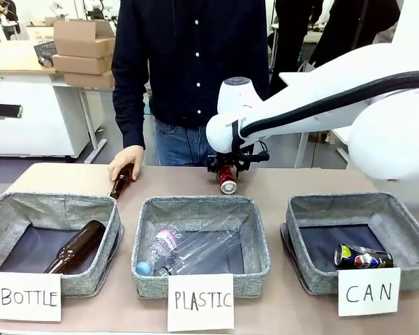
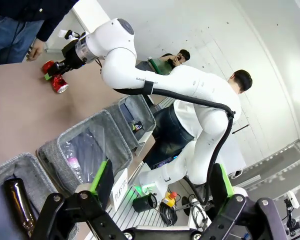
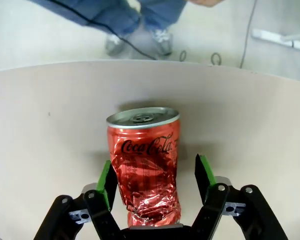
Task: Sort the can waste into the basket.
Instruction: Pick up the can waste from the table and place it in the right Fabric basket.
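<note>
A crushed red can point(image 1: 228, 183) point(image 3: 147, 165) lies on the table's far side, its silver top pointing away in the right wrist view. My right gripper point(image 1: 228, 171) point(image 3: 155, 172) is down around it. One green pad point(image 3: 108, 181) touches the can's side, while a narrow gap still separates the other pad point(image 3: 204, 175) from it. A dark blue can point(image 1: 363, 257) lies inside the grey basket point(image 1: 335, 202) carded "CAN" at the right. My left gripper point(image 2: 160, 200) hangs open and holds nothing, high over the left end of the table.
The "BOTTLE" bin point(image 1: 0, 216) holds a brown bottle point(image 1: 77, 246). A clear plastic bottle point(image 1: 160, 251) lies in the "PLASTIC" bin point(image 1: 195, 204). The person's hand point(image 1: 126, 159) rests on another brown bottle point(image 1: 121, 183) on the far left of the table.
</note>
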Available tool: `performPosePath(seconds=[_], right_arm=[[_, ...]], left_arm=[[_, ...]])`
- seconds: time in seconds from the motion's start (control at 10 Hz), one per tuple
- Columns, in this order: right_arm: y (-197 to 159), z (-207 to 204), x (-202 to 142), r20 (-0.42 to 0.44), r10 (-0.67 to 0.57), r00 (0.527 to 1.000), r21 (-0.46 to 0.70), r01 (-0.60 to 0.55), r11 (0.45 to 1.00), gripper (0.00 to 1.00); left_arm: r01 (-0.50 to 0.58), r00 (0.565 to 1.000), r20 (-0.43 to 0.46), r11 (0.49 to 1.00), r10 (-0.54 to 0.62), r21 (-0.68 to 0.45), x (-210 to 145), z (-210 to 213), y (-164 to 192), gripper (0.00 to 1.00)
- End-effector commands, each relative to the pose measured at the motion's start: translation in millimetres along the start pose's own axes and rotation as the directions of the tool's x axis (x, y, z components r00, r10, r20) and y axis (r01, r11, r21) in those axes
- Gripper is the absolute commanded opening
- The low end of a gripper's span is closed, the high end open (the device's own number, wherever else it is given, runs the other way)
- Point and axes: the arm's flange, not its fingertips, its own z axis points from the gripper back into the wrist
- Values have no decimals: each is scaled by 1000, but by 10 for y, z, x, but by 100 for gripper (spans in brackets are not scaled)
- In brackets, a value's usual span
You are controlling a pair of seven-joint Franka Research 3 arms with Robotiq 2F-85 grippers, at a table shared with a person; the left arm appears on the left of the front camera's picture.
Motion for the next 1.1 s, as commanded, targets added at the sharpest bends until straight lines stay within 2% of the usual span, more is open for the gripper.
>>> performPosePath(seconds=[0.0,0.6,0.9,1.0], right_arm=[[27,22,40,2,3,1000,-21,-3,1000,60],[-34,11,21,-8,0,1000,-12,0,1000,0],[-116,77,14,-18,8,1000,-8,-8,1000,0],[-189,249,-55,-13,53,999,31,-52,998,0]], left_arm=[[-1,1000,14,1000,1,-18,12,-13,-33,100],[-1,1000,14,1000,1,-18,12,-13,-33,100],[-1,1000,14,1000,1,-18,12,-13,-33,100],[-1,1000,14,1000,1,-18,12,-13,-33,100]])
